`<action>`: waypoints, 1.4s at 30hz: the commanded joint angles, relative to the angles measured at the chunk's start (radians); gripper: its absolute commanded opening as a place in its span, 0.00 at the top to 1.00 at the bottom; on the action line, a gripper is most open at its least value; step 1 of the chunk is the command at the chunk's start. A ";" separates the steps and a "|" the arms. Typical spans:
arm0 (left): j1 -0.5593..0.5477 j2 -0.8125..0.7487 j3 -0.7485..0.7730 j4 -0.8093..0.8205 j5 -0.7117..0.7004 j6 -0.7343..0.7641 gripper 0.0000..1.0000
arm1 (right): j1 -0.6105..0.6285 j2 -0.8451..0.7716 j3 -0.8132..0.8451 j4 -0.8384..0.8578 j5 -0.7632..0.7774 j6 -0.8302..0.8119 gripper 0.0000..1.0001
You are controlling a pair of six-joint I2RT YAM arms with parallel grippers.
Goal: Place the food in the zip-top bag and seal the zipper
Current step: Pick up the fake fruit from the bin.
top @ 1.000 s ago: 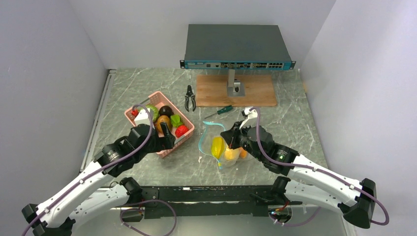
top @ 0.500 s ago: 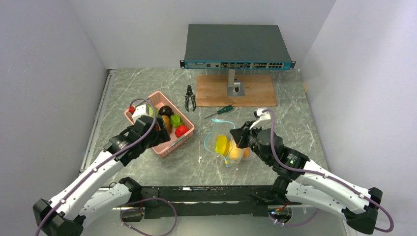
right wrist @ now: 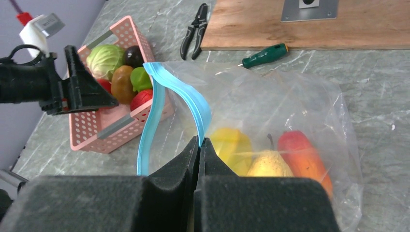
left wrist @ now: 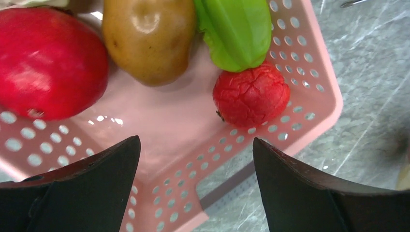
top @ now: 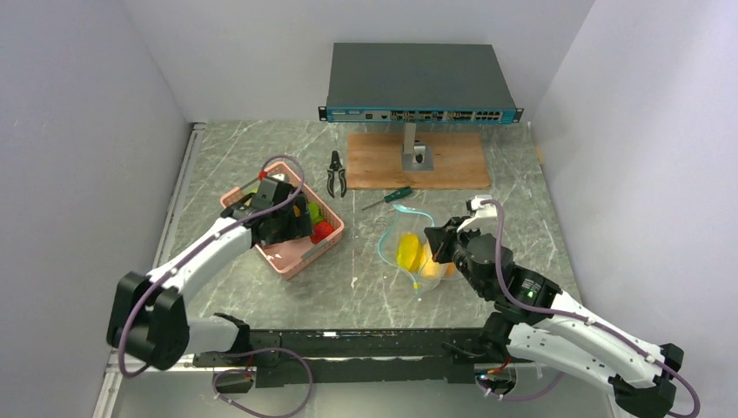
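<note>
My left gripper [left wrist: 196, 145] hangs spread over the pink basket [left wrist: 314, 87], and I'd centre it on the wrinkled red fruit [left wrist: 251, 94] before closing, while my right gripper [right wrist: 199, 142] pinches the zipper [right wrist: 180, 94], holding the zip-top bag [right wrist: 280, 101] open on the table, right of the basket.

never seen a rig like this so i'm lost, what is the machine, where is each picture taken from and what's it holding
These are two robot arms bolted to a table. The wide picture comes from a fixed camera above and behind them; the close-ups come from a camera on each wrist. The left gripper is open over a pink basket of food. The right gripper is shut on the zipper, the blue strip of a clear zip-top bag with some fruit inside. Farther back lie pliers, a screwdriver and a network switch on a stand.
</note>
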 commanded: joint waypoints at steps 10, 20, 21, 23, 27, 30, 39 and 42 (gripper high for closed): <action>0.007 0.210 0.000 0.292 0.219 -0.128 0.04 | 0.003 0.003 -0.010 0.025 -0.008 0.004 1.00; 0.010 0.249 -0.030 0.430 0.267 -0.225 0.02 | 0.004 0.016 -0.024 0.049 -0.033 0.018 1.00; 0.011 0.261 -0.026 0.429 0.270 -0.222 0.03 | 0.004 0.017 -0.026 0.051 -0.033 0.019 1.00; 0.012 0.282 -0.025 0.431 0.276 -0.218 0.05 | 0.004 0.019 -0.027 0.051 -0.035 0.019 1.00; 0.012 0.292 -0.077 0.484 0.286 -0.226 0.14 | 0.005 0.020 -0.025 0.050 -0.035 0.014 1.00; 0.013 0.289 -0.111 0.509 0.286 -0.231 0.23 | 0.004 0.018 -0.022 0.047 -0.030 0.010 1.00; 0.019 0.176 -0.119 0.426 0.228 -0.186 0.47 | 0.003 0.031 -0.013 0.052 -0.035 0.005 1.00; 0.019 0.088 -0.105 0.365 0.190 -0.161 0.48 | 0.003 0.037 -0.013 0.059 -0.041 0.005 1.00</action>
